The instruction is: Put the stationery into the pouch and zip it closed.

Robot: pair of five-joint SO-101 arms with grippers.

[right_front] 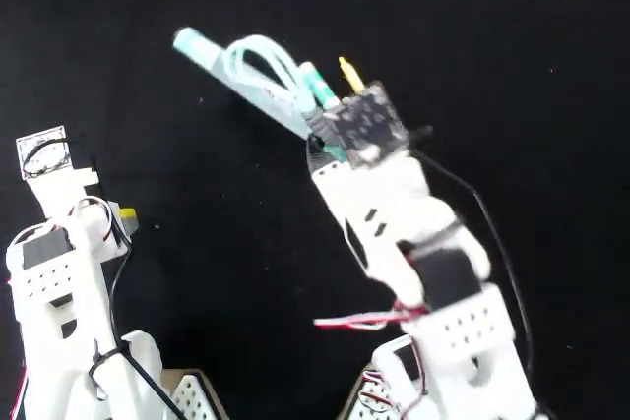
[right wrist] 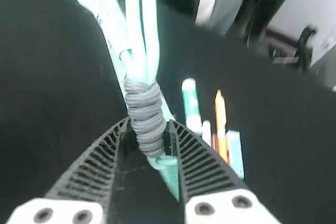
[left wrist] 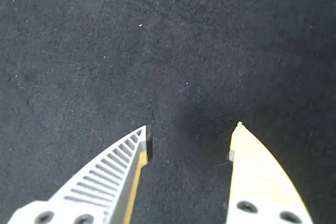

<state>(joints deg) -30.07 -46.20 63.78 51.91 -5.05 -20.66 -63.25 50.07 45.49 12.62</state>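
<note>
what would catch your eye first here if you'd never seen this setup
The right gripper is shut on the grey-wrapped cord of the mint pouch, at mid-table. Pens lie right beside it. The left gripper hangs open over the bare black table.

the mint pouch (right_front: pixel 264 102) is held up slantwise by the right gripper, its looped cord (right wrist: pixel 137 35) bound in grey wrapping at one end. a teal-and-white pen (right wrist: pixel 190 103) and an orange pen (right wrist: pixel 220 121) are lying side by side just beside that end of the pouch.
</note>
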